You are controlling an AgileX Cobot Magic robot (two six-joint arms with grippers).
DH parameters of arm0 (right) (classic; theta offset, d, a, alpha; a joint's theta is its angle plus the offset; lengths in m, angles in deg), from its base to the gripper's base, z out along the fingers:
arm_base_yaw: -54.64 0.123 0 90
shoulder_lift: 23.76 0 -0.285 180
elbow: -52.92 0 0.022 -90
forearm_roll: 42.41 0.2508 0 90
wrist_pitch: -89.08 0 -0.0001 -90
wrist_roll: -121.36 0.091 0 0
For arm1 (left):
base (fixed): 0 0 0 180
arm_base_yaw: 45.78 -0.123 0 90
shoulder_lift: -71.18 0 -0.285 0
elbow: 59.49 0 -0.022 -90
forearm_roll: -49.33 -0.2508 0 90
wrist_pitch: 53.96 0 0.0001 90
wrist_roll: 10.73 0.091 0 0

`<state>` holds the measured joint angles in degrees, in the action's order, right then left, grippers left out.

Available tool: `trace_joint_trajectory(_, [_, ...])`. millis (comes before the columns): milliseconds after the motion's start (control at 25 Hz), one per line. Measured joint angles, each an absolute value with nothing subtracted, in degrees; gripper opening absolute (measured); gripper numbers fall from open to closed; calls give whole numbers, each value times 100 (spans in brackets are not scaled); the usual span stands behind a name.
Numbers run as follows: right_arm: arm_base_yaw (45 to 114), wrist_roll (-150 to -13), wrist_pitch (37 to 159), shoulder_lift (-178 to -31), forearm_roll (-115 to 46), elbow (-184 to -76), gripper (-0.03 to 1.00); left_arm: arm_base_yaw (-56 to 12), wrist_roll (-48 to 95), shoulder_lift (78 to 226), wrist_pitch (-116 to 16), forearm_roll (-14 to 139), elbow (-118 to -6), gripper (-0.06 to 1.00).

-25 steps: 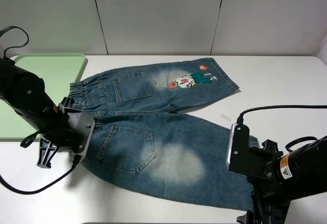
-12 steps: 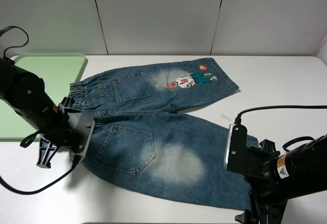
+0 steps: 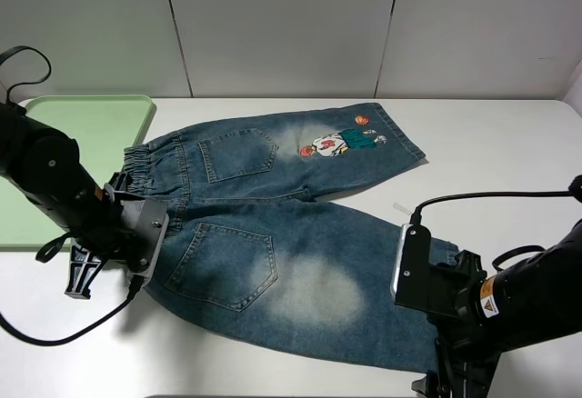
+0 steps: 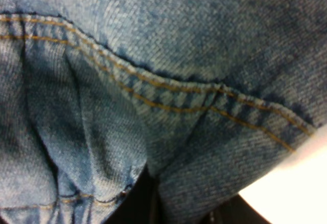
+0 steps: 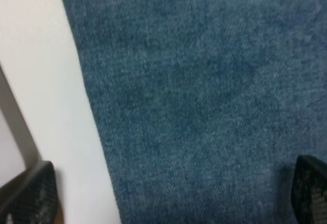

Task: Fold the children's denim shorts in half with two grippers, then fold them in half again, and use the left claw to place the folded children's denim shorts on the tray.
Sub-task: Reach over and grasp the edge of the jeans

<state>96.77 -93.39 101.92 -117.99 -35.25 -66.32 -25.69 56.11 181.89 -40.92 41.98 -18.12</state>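
The children's denim shorts (image 3: 273, 225) lie spread flat on the white table, waistband toward the left, the cartoon print (image 3: 341, 141) on the far leg. My left gripper (image 3: 152, 257) is at the near corner of the waistband, shut on bunched denim (image 4: 102, 147); the cloth fills the left wrist view. My right gripper (image 3: 420, 318) hovers low over the near leg's hem, open. Its two fingertips (image 5: 28, 196) straddle the denim (image 5: 204, 106) and its edge. The pale green tray (image 3: 82, 116) sits at the far left, partly behind the left arm.
A small white scrap (image 3: 401, 208) lies on the table just right of the shorts. White wall panels stand behind the table. Black cables trail from both arms, one looping near the table's front left edge (image 3: 55, 334).
The right arm has slid a little to the left, further over the near leg's hem. The left arm and the shorts have not moved.
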Motion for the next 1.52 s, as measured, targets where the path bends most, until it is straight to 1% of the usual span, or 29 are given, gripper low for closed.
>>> trace_joint_trajectory(240, [9677, -9339, 10089, -12080, -3548, -6636, 69, -2569, 5611, 18189, -4092, 4198, -1812, 12])
trace_joint_trajectory(920, [9677, -9339, 9938, -12275, -3518, -6679, 68, -2569, 5611, 18189, -4092, 4198, -1812, 12])
trace_joint_trajectory(1040, [9677, -9339, 9914, -12279, -3476, -6679, 62, -2569, 5611, 18189, -4092, 4198, -1812, 12])
trace_joint_trajectory(1280, [9677, -9339, 9709, -12296, -3476, -6679, 42, -2569, 5611, 18189, -4092, 4198, -1812, 12])
trace_joint_trajectory(1520, [9677, -9339, 9668, -12318, -3481, -6679, 25, -2569, 5611, 18189, -4092, 4198, -1812, 12])
